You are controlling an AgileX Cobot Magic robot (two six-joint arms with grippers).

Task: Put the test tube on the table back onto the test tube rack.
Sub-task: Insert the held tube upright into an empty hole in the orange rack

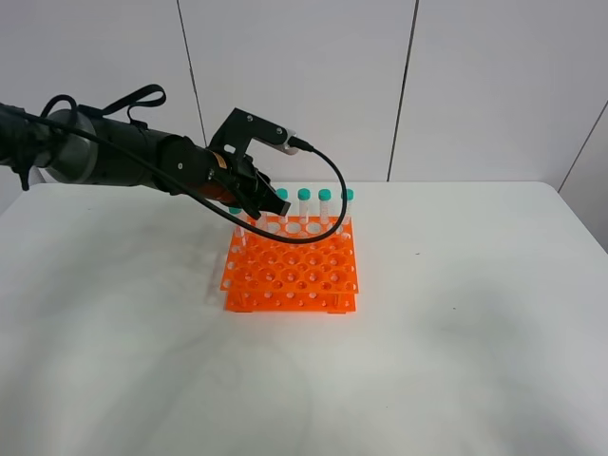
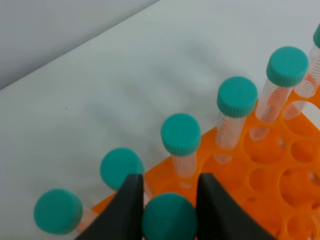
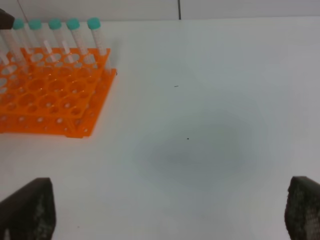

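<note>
The orange test tube rack (image 1: pixel 294 275) stands on the white table (image 1: pixel 456 313). Several teal-capped tubes (image 1: pixel 325 196) stand in its back row. My left gripper (image 1: pixel 264 202) hovers over the rack's back left corner. In the left wrist view it (image 2: pixel 170 212) is shut on the teal cap of a test tube (image 2: pixel 170 220), held upright just in front of the back row of tubes (image 2: pixel 236 97) over the rack (image 2: pixel 280 165). The tube's tip is hidden. My right gripper (image 3: pixel 170 210) is open and empty, over bare table to the right of the rack (image 3: pixel 50 95).
White wall panels (image 1: pixel 304 76) stand behind the table. The left arm's black cable (image 1: pixel 328 204) loops over the rack's back row. Bare tabletop lies to the right of and in front of the rack.
</note>
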